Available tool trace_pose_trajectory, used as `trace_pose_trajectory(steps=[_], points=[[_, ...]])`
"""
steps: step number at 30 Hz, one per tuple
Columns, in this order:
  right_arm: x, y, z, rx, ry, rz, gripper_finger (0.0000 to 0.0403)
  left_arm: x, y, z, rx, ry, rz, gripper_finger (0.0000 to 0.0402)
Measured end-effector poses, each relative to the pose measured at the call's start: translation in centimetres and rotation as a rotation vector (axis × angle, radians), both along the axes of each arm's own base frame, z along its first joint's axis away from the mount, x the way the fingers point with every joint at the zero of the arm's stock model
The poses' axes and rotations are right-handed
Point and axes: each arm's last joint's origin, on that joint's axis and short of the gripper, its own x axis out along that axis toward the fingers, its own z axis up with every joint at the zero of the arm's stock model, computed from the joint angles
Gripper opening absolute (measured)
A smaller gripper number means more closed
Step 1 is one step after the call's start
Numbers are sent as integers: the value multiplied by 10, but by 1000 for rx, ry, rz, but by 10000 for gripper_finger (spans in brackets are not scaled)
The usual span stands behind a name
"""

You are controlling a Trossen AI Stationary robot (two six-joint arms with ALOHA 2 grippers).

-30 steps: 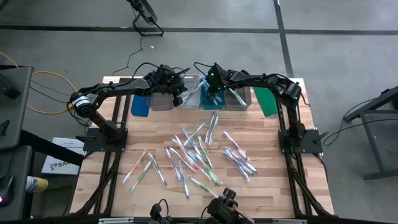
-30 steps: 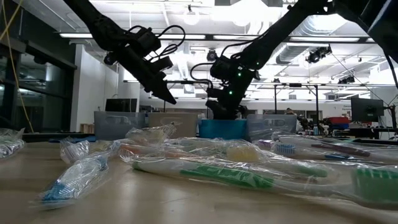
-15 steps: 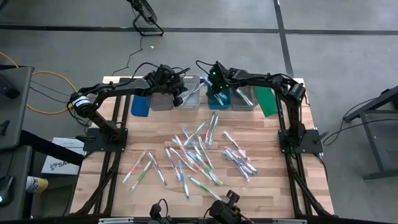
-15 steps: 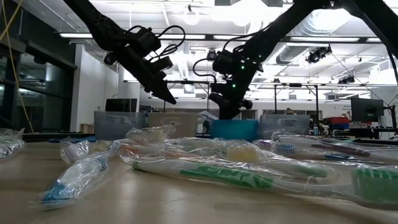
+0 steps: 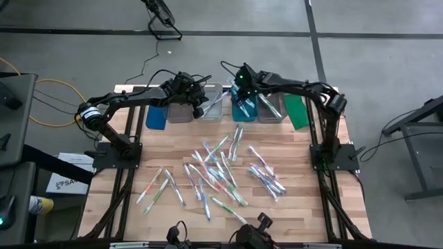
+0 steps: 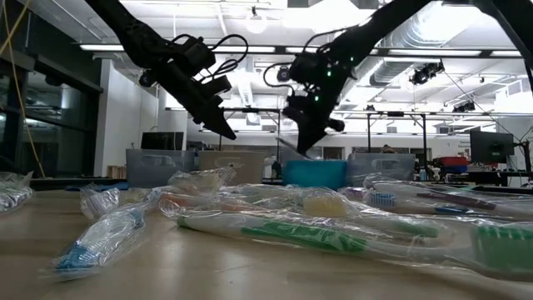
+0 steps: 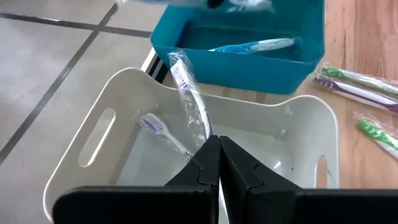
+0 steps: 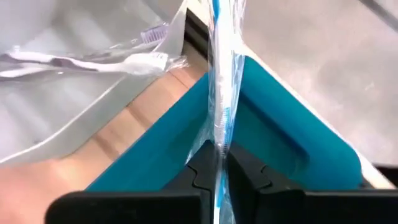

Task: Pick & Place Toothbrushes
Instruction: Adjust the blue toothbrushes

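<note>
1. Nearest the front edge of the wooden desk, about 30 thin plastic-wrapped toothbrushes with green, blue and purple accents lie scattered loose; an exact count cannot be made from above. In the low view, 1 wrapped green-handled toothbrush lies closest to the camera.
2. Farther back, 4 rectangular plastic bins stand in a row along the far edge: a grey bin, a grey-white bin, a teal bin and a clear bin. 1 flat green lid-like panel lies beside the clear bin.
3. The left gripper hangs above the grey-white bin, its fingers pressed together on 1 clear-wrapped toothbrush with white bristles; 1 purple-headed toothbrush lies on that bin's floor.
4. The right gripper is above the teal bin, its fingers pinching 1 blue-accented wrapped toothbrush. 1 blue toothbrush lies inside the teal bin.
5. Compared with 1 second ago, the right gripper has risen out of the teal bin and shifted slightly toward the far edge; its jaws have closed on the toothbrush. The teal bin has slid a little toward the clear bin. The left arm has not moved.
</note>
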Motion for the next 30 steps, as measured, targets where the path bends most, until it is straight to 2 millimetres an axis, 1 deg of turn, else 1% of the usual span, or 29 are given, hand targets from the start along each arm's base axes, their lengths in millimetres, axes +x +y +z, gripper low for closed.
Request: trace_pose_trajectory(steps=[4,9,13,30], points=[[-6,6,13,73,-14,-4,20,0,0,-1,-6,5,3,0],[-11,10,9,163,12,-24,14,0,0,-1,-16,5,10,0],[-13,11,8,202,19,-46,22,-1,-1,-2,-33,11,17,0],[-14,11,7,209,31,-58,29,-2,-2,-4,-57,30,22,0]])
